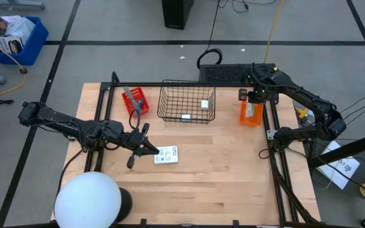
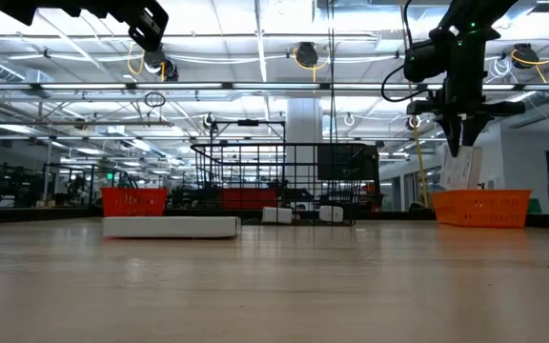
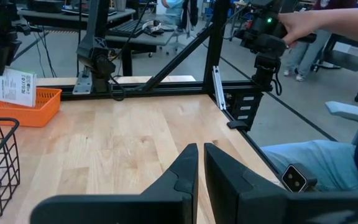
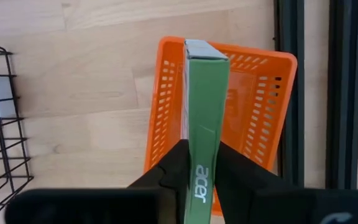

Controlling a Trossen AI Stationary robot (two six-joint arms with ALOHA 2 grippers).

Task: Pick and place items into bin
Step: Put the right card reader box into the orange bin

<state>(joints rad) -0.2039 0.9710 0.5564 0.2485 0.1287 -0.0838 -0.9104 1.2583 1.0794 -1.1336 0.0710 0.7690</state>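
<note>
Right gripper (image 4: 199,163): I have it over the orange bin (image 4: 253,93) at the desk's (image 1: 220,164) right edge, jaws pinching a flat packet (image 4: 205,106) on edge above the bin. Left gripper (image 3: 200,163): mid-desk, jaws pressed together, nothing between them. One white printed packet (image 1: 166,154) lies flat just beside it. Wire basket (image 1: 187,101): two small white items inside. Red bin (image 1: 135,101): left of basket.
</note>
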